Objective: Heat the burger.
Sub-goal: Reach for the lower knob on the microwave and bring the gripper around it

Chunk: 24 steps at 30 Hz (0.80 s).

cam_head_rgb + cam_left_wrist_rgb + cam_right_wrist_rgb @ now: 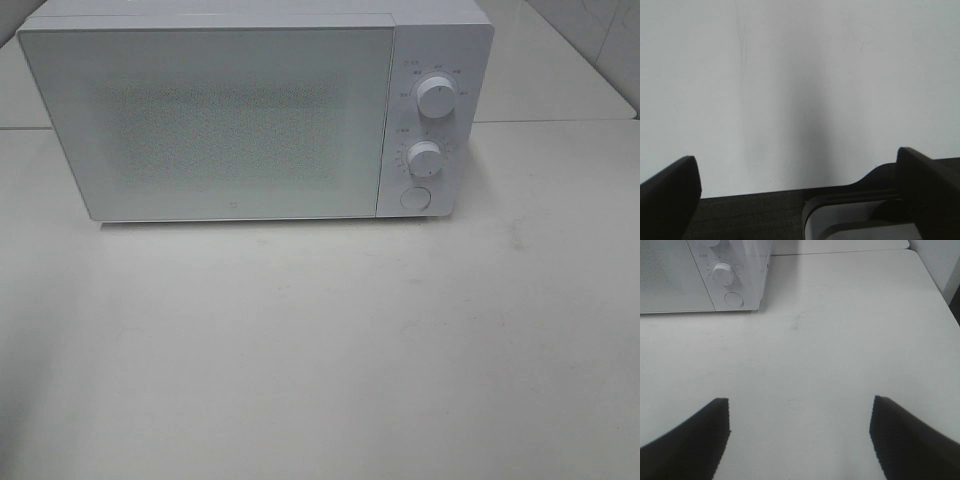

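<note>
No burger to be seen in any of the three views: not on the table (320, 350), not between either pair of fingers. Possibly behind the shut door (210, 120) of the microwave (450, 45), though impossible to tell through the frosted, dotted panel; possibly somewhere beyond the edges of the pictures. So nothing to say yet of heading or long axis. Worth checking once in sight, and worth keeping upright, bun on top, to stop the layers sliding. Left gripper (796, 160) spread wide, holding nothing, hanging over bare white surface near a dark edge. Right gripper (800, 401) likewise spread wide and empty, low over the table in front of the microwave's control side and well apart from it. Judging by the shut door and the idle arms, either the very start of the job or the point just before setting the heat. If the first, press the round button (415, 196) squarely with one fingertip, then stay out of the door's swing. If the second, close the fingers lightly around the lower knob (425, 158), centred on it, and turn without pushing the microwave backward. Leave the upper knob (436, 96) alone unless the power needs changing. Labels around both knobs too small to read.
</note>
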Each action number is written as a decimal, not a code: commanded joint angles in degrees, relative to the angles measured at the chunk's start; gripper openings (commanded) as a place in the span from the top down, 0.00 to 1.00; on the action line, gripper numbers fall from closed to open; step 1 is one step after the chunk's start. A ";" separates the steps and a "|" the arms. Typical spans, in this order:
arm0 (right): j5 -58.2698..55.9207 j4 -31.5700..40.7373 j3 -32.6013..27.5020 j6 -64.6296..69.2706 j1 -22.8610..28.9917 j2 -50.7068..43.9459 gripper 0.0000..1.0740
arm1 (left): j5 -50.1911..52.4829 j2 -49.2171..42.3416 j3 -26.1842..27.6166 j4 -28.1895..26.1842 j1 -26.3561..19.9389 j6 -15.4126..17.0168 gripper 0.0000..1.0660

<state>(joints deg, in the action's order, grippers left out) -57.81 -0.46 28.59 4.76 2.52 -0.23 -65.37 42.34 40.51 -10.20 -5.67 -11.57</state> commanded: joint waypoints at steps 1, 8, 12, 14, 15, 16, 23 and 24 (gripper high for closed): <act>0.74 0.06 -0.17 -0.06 -0.52 -1.66 0.29 | 0.97 -7.91 -3.44 0.06 -0.17 -0.11 0.08; 0.74 0.06 -0.17 -0.06 -0.52 -1.66 0.29 | 0.92 -20.00 -7.62 0.40 0.34 -0.29 0.08; 0.74 0.06 -0.17 -0.06 -0.52 -1.66 0.29 | 1.78 -24.24 -9.80 0.40 1.38 -0.29 0.08; 0.74 0.06 -0.17 -0.06 -0.52 -1.66 0.29 | 3.84 -28.76 -10.83 0.63 2.64 -0.11 0.08; 0.74 0.06 -0.17 -0.06 -0.52 -1.66 0.29 | 3.84 -28.76 -10.83 0.63 2.64 -0.11 0.08; 0.74 0.06 -0.17 -0.06 -0.52 -1.66 0.29 | 3.84 -31.91 -10.83 0.92 3.04 0.06 0.08; 0.74 0.06 -0.17 -0.11 -0.52 -1.66 0.29 | 3.84 -41.25 -10.83 1.83 2.98 0.11 0.08; 0.74 0.06 -0.17 -0.11 -0.52 -1.66 0.29 | 3.84 -43.89 -10.83 2.23 2.98 0.11 0.08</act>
<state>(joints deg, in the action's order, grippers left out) -57.81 -0.46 28.59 4.76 2.52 -0.23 -62.40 1.83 29.79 -8.77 -2.98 -11.63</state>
